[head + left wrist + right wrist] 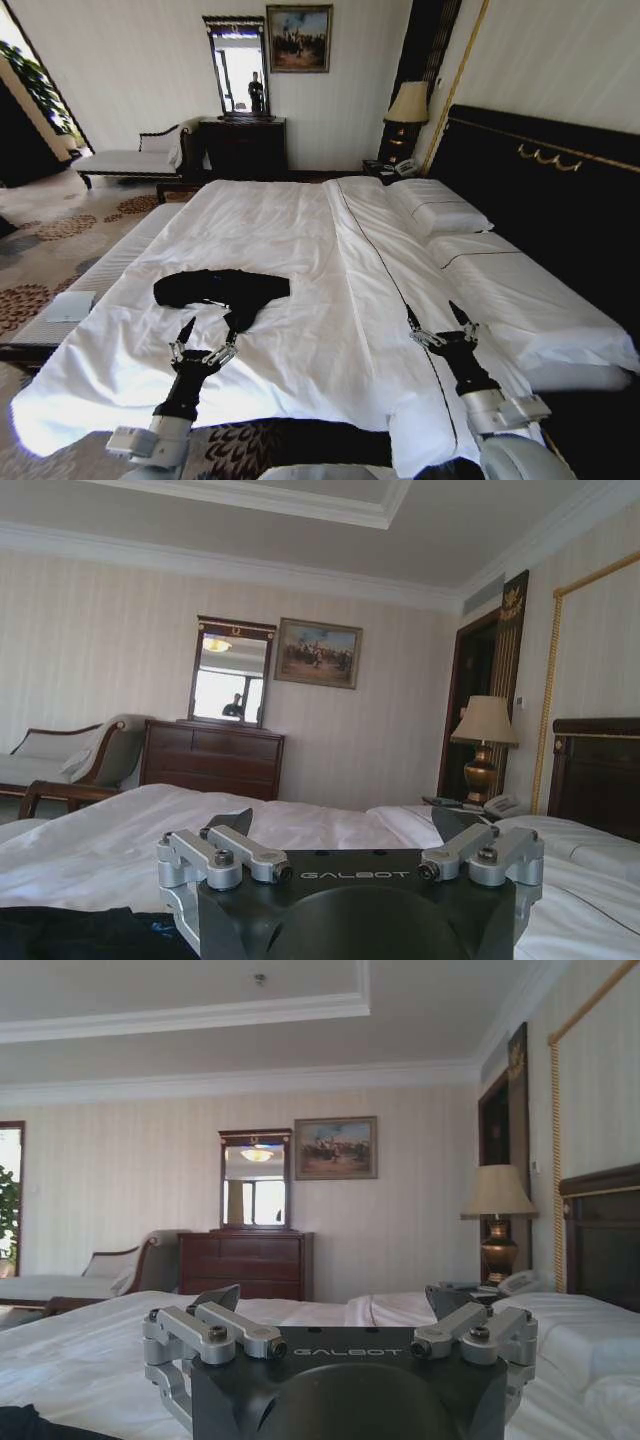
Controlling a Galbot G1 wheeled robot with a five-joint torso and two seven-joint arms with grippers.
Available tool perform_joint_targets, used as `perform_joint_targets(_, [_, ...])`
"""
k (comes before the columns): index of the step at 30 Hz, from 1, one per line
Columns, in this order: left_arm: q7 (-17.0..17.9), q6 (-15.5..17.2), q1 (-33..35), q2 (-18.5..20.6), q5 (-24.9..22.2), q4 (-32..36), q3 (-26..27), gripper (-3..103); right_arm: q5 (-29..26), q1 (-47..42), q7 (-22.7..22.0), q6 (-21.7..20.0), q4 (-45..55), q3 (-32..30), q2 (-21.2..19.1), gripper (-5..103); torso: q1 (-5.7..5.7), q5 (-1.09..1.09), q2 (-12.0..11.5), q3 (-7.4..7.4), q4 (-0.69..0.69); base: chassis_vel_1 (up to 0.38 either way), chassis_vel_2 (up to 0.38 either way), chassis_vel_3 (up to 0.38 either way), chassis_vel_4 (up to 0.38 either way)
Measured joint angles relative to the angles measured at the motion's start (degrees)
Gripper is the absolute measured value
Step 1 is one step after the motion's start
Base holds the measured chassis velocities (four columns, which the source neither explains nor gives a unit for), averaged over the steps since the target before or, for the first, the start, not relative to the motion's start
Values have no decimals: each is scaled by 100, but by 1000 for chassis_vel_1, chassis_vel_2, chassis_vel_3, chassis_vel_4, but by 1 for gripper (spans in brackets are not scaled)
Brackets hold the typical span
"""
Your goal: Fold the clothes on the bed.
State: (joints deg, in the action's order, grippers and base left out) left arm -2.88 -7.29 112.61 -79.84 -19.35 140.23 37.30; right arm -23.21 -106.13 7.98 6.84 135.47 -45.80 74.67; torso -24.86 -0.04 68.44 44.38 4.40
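Black end effector [340, 825] — silver linkages, "GALBOT" lettering.

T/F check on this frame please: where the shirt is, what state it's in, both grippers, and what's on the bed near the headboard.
1. The T-shirt lies bunched up on the bed. True.
2. The left gripper is shut on the shirt. False: it is open, just short of the shirt's near edge, holding nothing.
3. The right gripper is open over bare white bedding, well apart from the shirt. True.
4. The shirt is nearer the right gripper than the left one. False: it lies directly ahead of the left gripper.
5. Pillows lie along the headboard on the robot's right. True.
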Motion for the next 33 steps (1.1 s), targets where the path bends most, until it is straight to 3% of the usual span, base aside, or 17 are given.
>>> perform_joint_targets(4, [30,-13,-1,23,-14,-27,66,100,3,19,271,284,-109,-14,67,100,0,0,0,0,0,0,0,0,0])
perform_joint_targets(16, [79,-139,9,-47,61,-169,16,100,401,62,422,566,-300,47,238,100,0,0,0,0,0,0,0,0,0])
perform_joint_targets(33, [92,-123,-71,-19,60,-246,29,100,672,203,487,695,-395,119,560,100,0,0,0,0,0,0,0,0,0])
